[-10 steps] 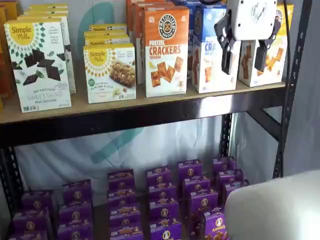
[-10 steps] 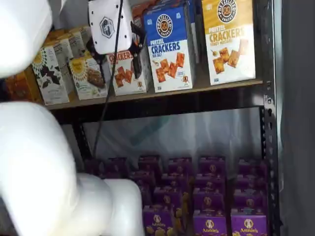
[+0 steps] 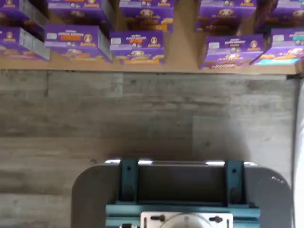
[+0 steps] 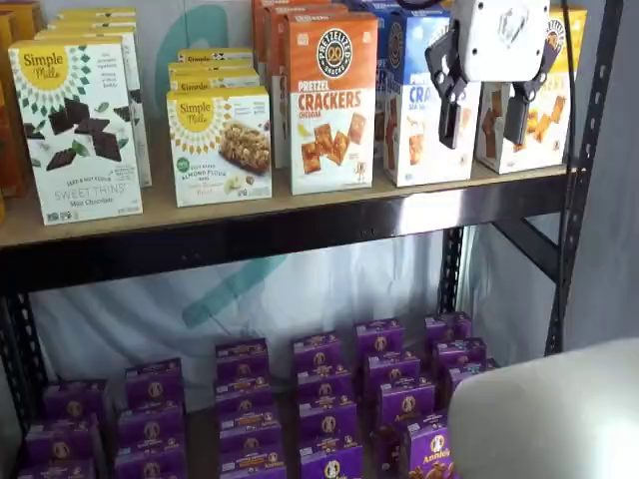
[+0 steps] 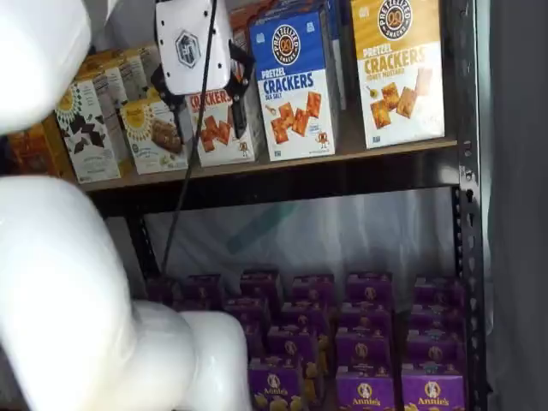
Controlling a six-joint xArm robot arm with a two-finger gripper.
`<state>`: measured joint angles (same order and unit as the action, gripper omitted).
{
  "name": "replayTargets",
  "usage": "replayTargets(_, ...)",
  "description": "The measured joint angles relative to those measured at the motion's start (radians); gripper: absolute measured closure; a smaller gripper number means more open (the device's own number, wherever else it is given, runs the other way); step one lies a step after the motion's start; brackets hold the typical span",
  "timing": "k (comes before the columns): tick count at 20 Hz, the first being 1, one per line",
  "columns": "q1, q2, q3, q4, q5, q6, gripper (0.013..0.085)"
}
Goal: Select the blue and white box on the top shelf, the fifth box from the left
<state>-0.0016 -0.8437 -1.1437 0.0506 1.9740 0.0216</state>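
Observation:
The blue and white box point(image 4: 411, 105) stands on the top shelf point(image 4: 300, 228), between an orange-topped and a yellow-topped carton. It shows whole in a shelf view point(image 5: 295, 86), with the shelf's front beam point(image 5: 282, 178) below it. My gripper point(image 4: 483, 122) hangs in front of the shelf with a plain gap between its two black fingers, holding nothing. One finger overlaps the blue box's right edge and the other overlaps the yellow-topped carton. In a shelf view the gripper point(image 5: 199, 107) is left of the blue box, in front of the orange-topped carton. The wrist view shows neither fingers nor box.
Orange-topped Pretzel Crackers carton point(image 4: 331, 100), yellow-topped carton point(image 5: 398, 68) and Simple Mills boxes point(image 4: 75, 130) share the top shelf. Several purple boxes point(image 4: 319, 399) fill the lower shelf and show in the wrist view point(image 3: 137, 45). Black upright point(image 4: 584, 150) at right. My white arm point(image 5: 77, 282) fills the foreground.
The gripper has barely moved in front of the top shelf. The boxes have not moved.

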Motion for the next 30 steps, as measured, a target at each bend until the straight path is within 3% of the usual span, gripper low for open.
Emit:
replayTargets(4, 0.035, 0.003, 0.008, -0.053, -0.068, 0.016, 0.0130)
replayTargets(8, 0.036, 0.027, -0.005, -0.068, -0.137, 0.015, 0.0130)
replayTargets(20, -0.046, 0.169, -0.108, -0.034, -0.248, -0.057, 0.0130)
replayTargets(30, -0.116, 0.241, -0.158, -0.010, -0.288, -0.121, 0.0130)
